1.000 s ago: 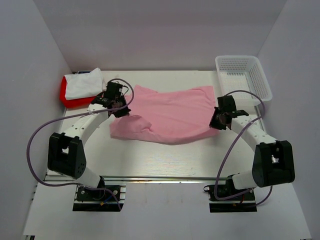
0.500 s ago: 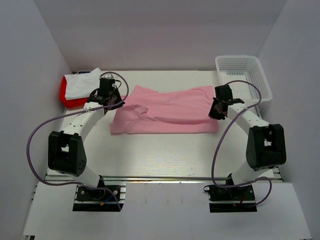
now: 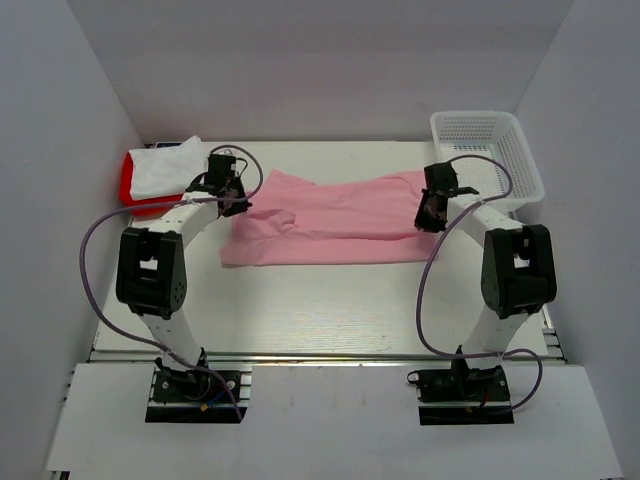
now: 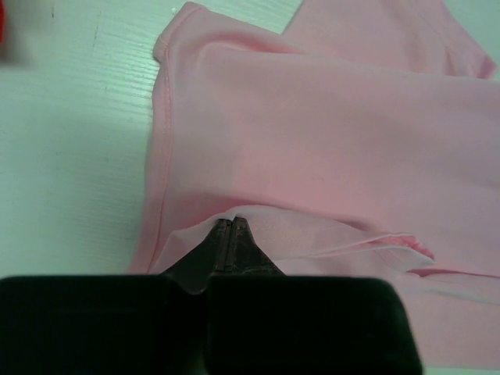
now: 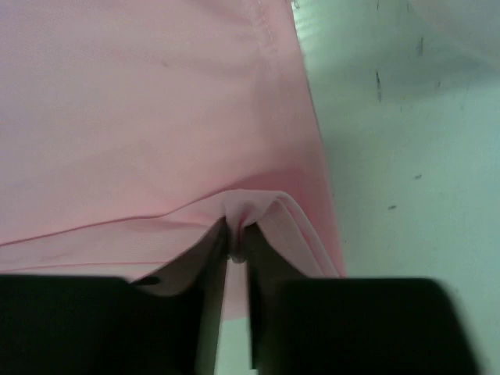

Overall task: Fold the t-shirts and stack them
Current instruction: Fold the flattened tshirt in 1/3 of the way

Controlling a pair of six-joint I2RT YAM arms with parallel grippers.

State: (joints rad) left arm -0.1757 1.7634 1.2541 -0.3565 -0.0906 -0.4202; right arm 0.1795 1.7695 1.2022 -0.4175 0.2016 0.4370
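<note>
Bright, even light from above; faint shadows; wrist views blur the pink t-shirt (image 4: 328, 133).

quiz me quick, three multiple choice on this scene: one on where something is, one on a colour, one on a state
1. Where is the mesh basket? A far right corner of the table; B far left corner; C between the arm bases.
2. What colour is the t-shirt spread mid-table? A blue; B pink; C green.
3. How are the left jaws? A wide open in air; B gripping the basket; C shut on that t-shirt's edge.
Answers: A, top view shows it far right; B, every view shows pink cloth; C, left wrist view shows closed tips pinching cloth.
</note>
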